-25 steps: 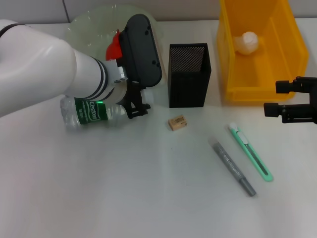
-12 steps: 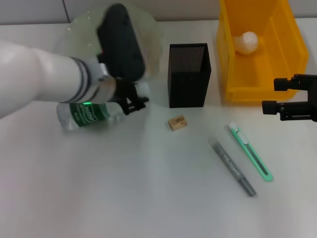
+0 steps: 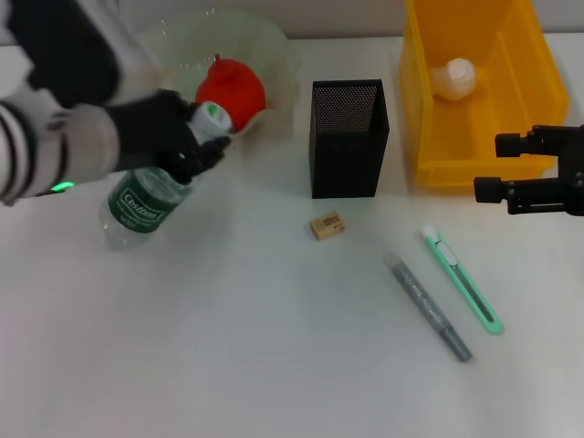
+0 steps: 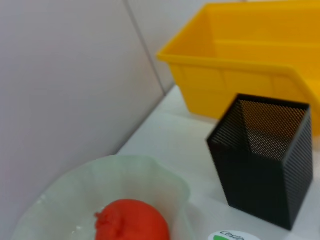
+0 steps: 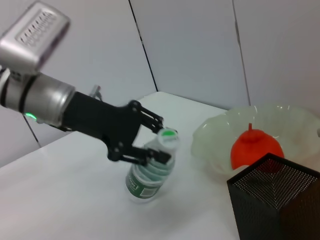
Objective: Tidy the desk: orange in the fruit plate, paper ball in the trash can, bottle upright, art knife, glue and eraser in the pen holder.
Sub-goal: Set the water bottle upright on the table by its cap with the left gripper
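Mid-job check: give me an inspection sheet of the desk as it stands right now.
Surface: white desk, nothing spilled that I can see.
Job's things: bottle tilted, neck up, base on the desk. Orange in the fruit plate. Paper ball in the yellow trash can. Eraser, art knife and grey glue lie on the desk outside the pen holder.
Clutter: nothing seen.
Grippers: left gripper shut on the bottle's neck. Right gripper open, in front of the trash can, holding nothing.
Cables: nothing seen.
Surroundings: pale panelled wall behind the desk.
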Available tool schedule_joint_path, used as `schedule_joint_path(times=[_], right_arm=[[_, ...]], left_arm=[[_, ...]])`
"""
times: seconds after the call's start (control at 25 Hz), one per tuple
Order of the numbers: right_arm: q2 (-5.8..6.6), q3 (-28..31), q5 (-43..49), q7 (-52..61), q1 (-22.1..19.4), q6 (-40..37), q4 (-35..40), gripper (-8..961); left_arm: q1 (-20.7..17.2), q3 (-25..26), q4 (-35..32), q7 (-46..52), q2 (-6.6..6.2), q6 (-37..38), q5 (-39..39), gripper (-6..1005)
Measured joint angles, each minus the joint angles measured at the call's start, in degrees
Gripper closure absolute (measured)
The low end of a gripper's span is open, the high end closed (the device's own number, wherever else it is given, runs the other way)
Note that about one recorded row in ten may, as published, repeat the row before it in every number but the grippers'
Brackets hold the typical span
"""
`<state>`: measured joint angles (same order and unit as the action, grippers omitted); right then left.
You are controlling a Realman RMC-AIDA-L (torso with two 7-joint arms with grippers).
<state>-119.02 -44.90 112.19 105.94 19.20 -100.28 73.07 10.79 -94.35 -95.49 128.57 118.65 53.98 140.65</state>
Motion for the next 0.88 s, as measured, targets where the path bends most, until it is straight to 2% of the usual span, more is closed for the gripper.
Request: schedule_joint_path(times=[0.24,0.28,0.32,0.36,0.4,0.88], right_arm=[[-0.04,-0.4,0.0,0.0,0.6,0.0,-0.1,121],[-0.06,-0.4,-0.1,0.0,0.7,0.0,-0.1,122],[-0.09,-0.5,-0.1,0.0,0.8,0.0,-0.1,122],[-0.11,-0.5,-0.1,0.0,0.9,0.0,-0.1,122],[-0.13,-0.5,-0.1,0.0,1.0,0.0,-0.1,122],[-0.24,-0.6,-0.4,-0.4,1.3,0.0,-0.5,121]], left_arm=[[-3.4,8.1,0.6,-4.4,-0.09,-0.1,-13.3,514],[-3.4,8.1,0.6,-4.4,-0.09,-0.1,-13.3,511],[-4.1,10.5,1.9,-7.1,-0.09,-0.3,-18.4,508],[-4.1,10.5,1.9,-7.1,-0.09,-0.3,-18.4,505],[-4.2,12.2,3.8,-9.4,-0.08,-0.3,-22.7,502],[-0.9,20.3,20.7,-24.6,-0.21,3.0,-42.7,469]])
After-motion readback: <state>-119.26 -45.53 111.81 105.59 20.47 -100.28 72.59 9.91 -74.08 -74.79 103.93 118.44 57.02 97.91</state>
